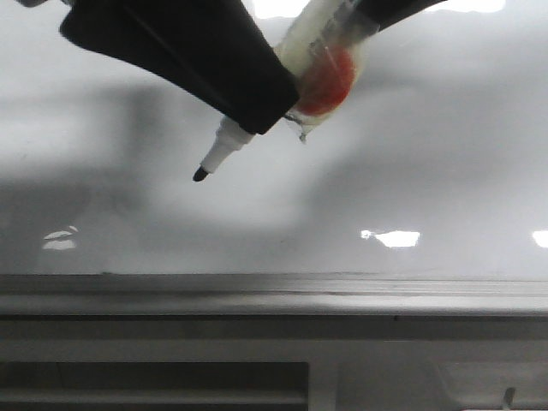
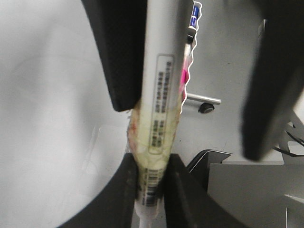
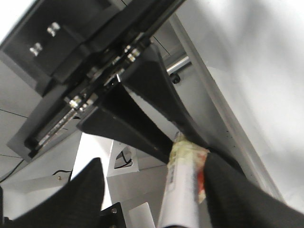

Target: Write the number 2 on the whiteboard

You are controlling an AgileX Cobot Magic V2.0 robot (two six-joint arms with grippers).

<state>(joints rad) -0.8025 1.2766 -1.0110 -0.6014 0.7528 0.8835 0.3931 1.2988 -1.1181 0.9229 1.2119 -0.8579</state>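
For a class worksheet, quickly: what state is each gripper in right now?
Left gripper: closed, holding the marker.
Right gripper: open, fingers spread wide around the marker, not clamping it.

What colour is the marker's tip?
Black, on a white nib holder; the marker tip shows best in the front view.

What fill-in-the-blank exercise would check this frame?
1. The marker has a ___ tip.
2. The left pincer is shut on the marker, while the right pincer stands ___ around it.
3. The whiteboard bears ___ written strokes in the front view.

Missing words: black; open; no.
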